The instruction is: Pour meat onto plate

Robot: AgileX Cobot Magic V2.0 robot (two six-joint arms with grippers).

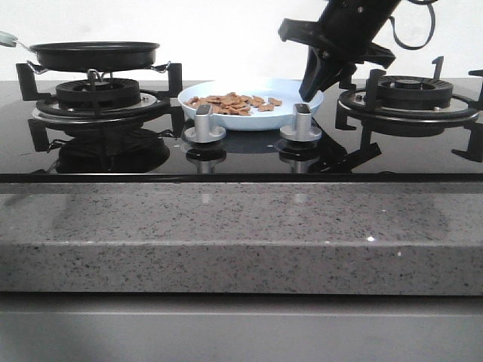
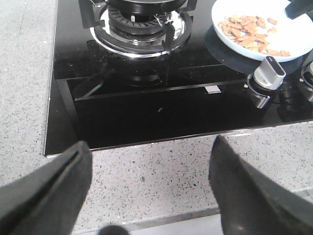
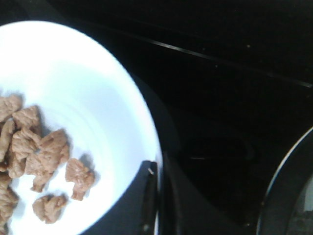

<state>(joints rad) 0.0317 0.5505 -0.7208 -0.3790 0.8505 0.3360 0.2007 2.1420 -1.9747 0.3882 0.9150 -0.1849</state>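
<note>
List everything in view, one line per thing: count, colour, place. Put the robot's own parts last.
meat: many small pieces, tan-brown, heaped on the plate.
plate: one, pale blue, on the hob between the two burners.
frying pan: one, black, on the left burner.
burners: two, black with metal rings, left and right on the hob.
knobs: two, silver, in front of the plate.
hob: one, glossy black glass, set into the counter.
counter: one, speckled grey, along the front.
left end effector: one, black, open, above the counter's front edge.
right end effector: one, black, fingers close together at the plate's right rim.
</note>
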